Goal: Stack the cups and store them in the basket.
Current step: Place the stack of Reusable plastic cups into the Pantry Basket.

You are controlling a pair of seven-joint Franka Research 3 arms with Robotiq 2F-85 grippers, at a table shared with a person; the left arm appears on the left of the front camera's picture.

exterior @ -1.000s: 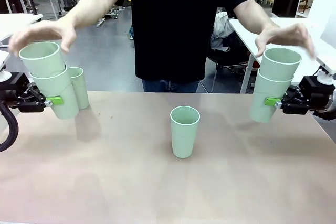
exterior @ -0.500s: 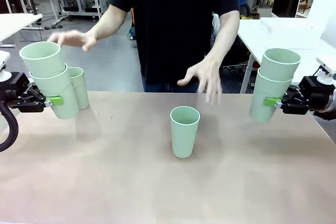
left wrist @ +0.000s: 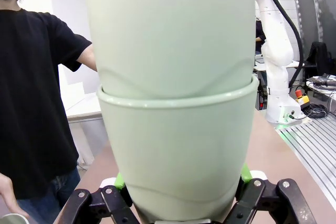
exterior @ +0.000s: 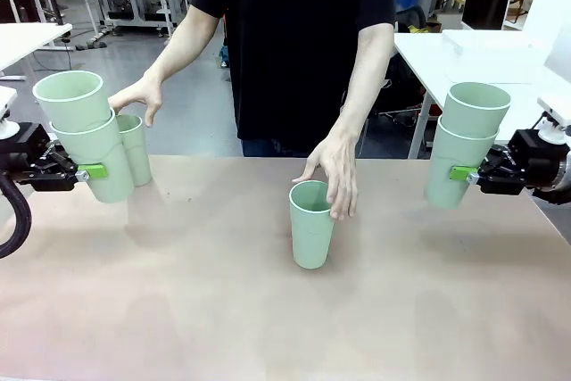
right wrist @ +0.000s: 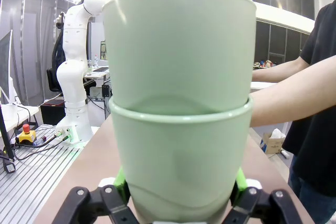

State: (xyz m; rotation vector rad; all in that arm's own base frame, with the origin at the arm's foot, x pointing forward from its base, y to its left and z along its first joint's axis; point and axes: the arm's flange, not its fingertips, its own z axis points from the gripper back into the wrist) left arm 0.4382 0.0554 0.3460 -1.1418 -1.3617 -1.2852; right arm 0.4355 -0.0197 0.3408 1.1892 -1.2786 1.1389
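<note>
Mint-green left stack (exterior: 89,144) clamped in left fingers (exterior: 92,170), right stack (exterior: 468,144) in right fingers (exterior: 462,173); best held steady as person's hand (exterior: 332,176) reaches for centre cup (exterior: 313,223).

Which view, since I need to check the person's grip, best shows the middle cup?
The front view: the middle cup stands whole and upright on the table, the person's hand at its rim. In the wrist views, the left stack and right stack, held close to the lenses, block the table's middle.
</note>
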